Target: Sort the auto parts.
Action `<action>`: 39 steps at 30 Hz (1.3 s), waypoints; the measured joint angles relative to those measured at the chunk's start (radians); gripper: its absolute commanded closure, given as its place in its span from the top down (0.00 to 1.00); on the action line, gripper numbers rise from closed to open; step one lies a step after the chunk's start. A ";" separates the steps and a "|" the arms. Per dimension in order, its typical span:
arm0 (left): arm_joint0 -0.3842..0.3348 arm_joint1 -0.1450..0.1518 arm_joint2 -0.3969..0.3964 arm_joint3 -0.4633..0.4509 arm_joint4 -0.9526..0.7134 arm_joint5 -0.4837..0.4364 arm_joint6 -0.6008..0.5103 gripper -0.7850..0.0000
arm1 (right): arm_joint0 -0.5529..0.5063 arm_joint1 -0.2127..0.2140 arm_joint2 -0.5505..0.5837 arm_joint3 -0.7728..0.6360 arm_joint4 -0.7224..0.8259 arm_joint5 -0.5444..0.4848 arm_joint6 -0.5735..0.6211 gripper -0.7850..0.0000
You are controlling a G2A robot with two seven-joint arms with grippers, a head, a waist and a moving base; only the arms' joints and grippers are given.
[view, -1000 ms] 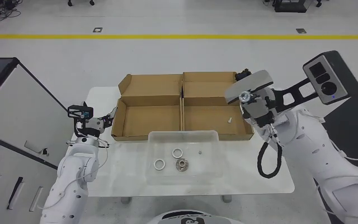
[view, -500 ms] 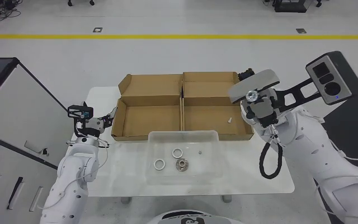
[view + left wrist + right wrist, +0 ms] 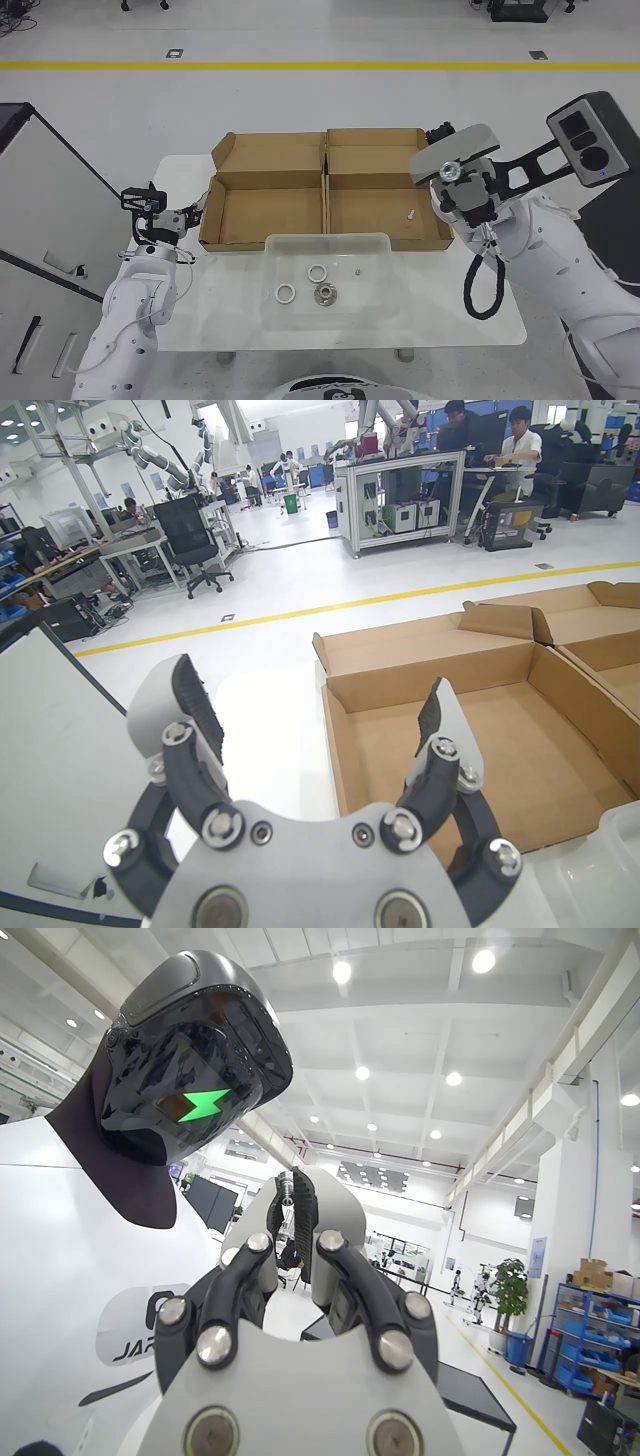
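A clear plastic tray (image 3: 372,241) at the table's front holds two white rings (image 3: 316,272) (image 3: 285,294), a metal flanged part (image 3: 325,294) and a small screw (image 3: 358,269). My right gripper (image 3: 290,1188) (image 3: 451,172) is raised above the right cardboard box (image 3: 437,231), turned upward, shut on a small threaded bolt (image 3: 286,1189). One small white bolt (image 3: 410,213) lies in that box. My left gripper (image 3: 310,700) (image 3: 200,208) stands open and empty just outside the left cardboard box (image 3: 335,760) (image 3: 212,205), which is bare inside.
Both boxes stand side by side behind the tray, their lids (image 3: 270,152) folded back. White tabletop (image 3: 210,300) stretches between the left arm and the tray. A slanted white board (image 3: 60,190) stands off the table's left side.
The right gripper with the bolt shifted slightly right a second ago. The left arm has stayed put.
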 measured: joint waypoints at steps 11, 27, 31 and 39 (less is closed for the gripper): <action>0.000 0.000 0.000 0.000 0.000 0.000 0.000 1.00 | -0.115 0.049 0.179 0.053 0.025 0.031 0.284 0.00; 0.000 0.000 0.000 0.000 0.000 0.000 0.000 1.00 | -0.171 0.199 0.568 -0.001 0.144 0.058 1.254 0.00; 0.000 0.000 0.000 0.000 0.000 0.000 0.000 1.00 | -0.066 0.208 0.519 -0.003 0.128 0.064 1.449 0.00; 0.000 0.000 0.000 0.000 0.000 0.000 0.000 1.00 | 0.182 0.210 0.239 0.089 -0.089 0.098 1.543 0.00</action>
